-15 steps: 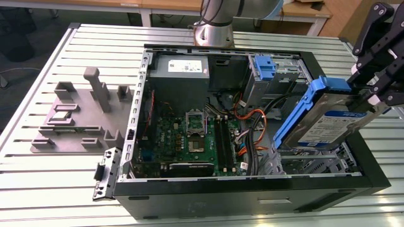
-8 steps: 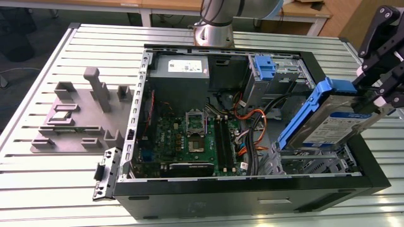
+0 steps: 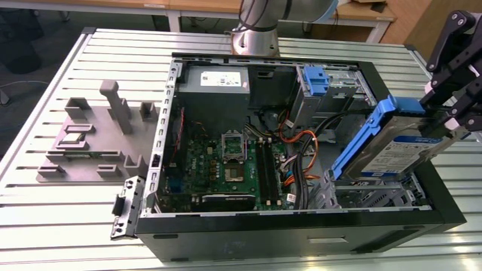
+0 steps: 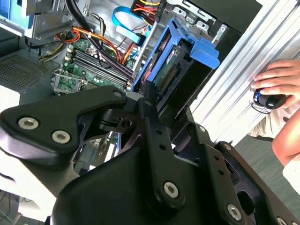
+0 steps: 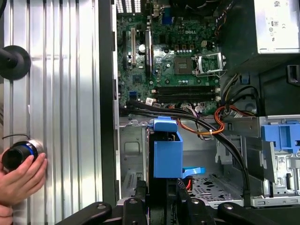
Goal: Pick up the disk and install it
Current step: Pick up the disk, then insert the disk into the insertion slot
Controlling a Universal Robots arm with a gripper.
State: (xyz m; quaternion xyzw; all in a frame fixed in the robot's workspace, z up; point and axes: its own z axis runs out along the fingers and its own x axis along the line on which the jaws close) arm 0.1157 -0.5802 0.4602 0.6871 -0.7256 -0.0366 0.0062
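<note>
Just above open PC case (image 3: 263,240), gripper (image 3: 446,119) pinches tilted disk (image 3: 395,148) over drive cage (image 3: 376,195): pickup done, install not yet.

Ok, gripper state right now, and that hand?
Gripper: shut on the silver blue-framed rectangular disk.
Person's hand: gripping a black cylindrical knob with blue ring.

The case (image 3: 301,237) sits on the table (image 3: 45,226), fixture (image 3: 90,141) at its 9 o'clock in the exterior view. Inside, motherboard (image 3: 226,164) centre, power supply (image 3: 218,84) at its 12 o'clock. Over the case's 4 o'clock corner tilts the disk (image 3: 399,149), gripper (image 3: 446,121) clamped on its 2 o'clock end.
</note>
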